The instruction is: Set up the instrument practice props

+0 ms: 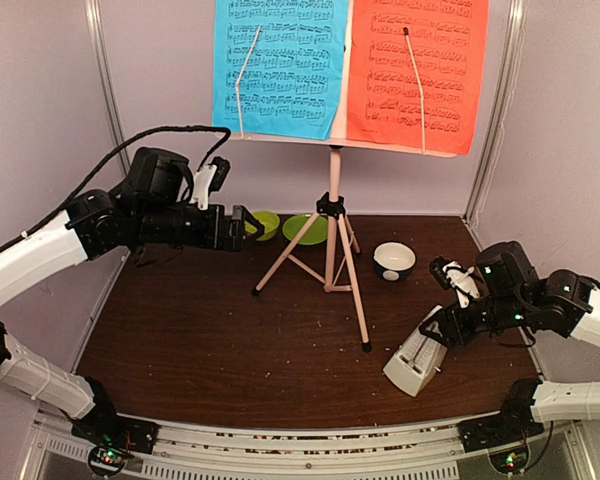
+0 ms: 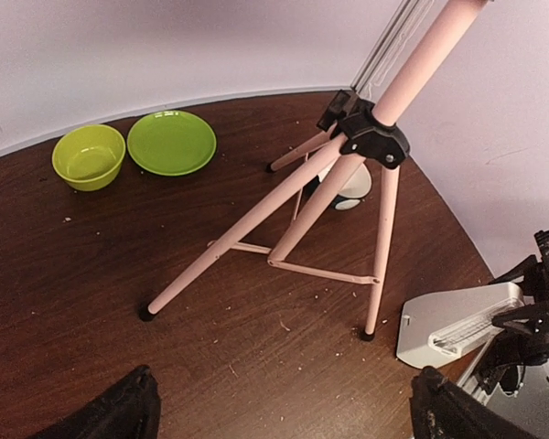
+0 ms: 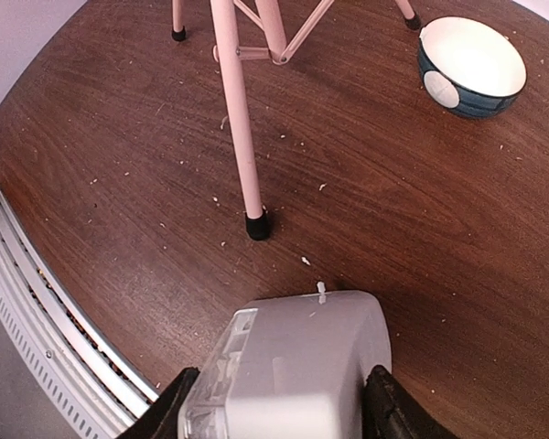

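Gripping the metronome (image 1: 417, 362) at the front right, with the music stand (image 1: 332, 215) up

The right jaws are closed on the cream metronome, one finger (image 3: 165, 416) on each side of its body. It hangs tilted, low over the front right corner of the dark wooden surface (image 1: 210, 340). From where I stand I cannot tell whether its base touches the wood. Near it on the left is the closest foot of the pink music stand, which is upright on its three legs in the middle of the surface, toward the back. On its desk the blue sheet (image 1: 280, 65) and the red sheet (image 1: 420, 70) sit side by side, blue on the left, each with a thin pink wire lying across it. The left jaws are spread wide with nothing between them, held in the air over the back left. They are near a green bowl (image 1: 268, 222) and a green plate (image 1: 306, 229), which lie just beside each other by the stand's back left leg. A white-and-dark bowl (image 1: 394, 260) sits to the right of the stand, apart from its legs.
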Robot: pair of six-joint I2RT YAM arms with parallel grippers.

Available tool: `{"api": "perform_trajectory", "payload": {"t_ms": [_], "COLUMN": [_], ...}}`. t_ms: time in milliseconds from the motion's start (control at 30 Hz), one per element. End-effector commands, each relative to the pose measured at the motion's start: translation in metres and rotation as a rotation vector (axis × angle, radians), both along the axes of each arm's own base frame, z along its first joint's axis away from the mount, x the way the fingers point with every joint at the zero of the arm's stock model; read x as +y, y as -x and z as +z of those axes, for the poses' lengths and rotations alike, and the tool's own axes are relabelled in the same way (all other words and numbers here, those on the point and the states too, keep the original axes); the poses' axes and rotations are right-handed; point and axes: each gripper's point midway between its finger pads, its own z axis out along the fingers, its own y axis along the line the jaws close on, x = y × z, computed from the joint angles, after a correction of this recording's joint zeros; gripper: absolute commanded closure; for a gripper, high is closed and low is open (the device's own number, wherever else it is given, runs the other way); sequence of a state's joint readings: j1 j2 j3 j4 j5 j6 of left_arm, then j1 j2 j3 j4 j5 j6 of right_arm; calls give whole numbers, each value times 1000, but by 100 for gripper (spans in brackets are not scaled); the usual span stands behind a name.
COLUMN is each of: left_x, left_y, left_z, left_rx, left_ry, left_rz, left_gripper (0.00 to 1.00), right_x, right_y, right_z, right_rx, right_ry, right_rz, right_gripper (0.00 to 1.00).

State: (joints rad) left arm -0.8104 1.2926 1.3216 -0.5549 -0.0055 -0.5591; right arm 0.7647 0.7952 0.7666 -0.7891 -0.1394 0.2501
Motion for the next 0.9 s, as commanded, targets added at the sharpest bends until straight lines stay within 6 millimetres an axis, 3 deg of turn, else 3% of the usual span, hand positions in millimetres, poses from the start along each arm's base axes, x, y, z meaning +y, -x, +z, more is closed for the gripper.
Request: {"api": "perform_trajectory", "payload": {"t_ms": [0,167,467,867], "left_x": [-18,-21,-14,4], "left_y": [-11,-16,-7,19], "left_z": [2,1,-19,-45], "left_rx": [-22,-29,-18,-57], "left_ry": [14,-5,-10,15], "left_rz": [-40,-45,-53,-71], "left_gripper": [2,2,4,9], "right_x": [8,24,61,135], "right_y": [8,13,15,16], "right_z": [8,29,52,94], "right_rx": [19,-12,-18,-119], "right_ry": [-59,-139,-211,-224], "right_rz": [41,124,295,595], "right_gripper": [57,65,71,80]}}
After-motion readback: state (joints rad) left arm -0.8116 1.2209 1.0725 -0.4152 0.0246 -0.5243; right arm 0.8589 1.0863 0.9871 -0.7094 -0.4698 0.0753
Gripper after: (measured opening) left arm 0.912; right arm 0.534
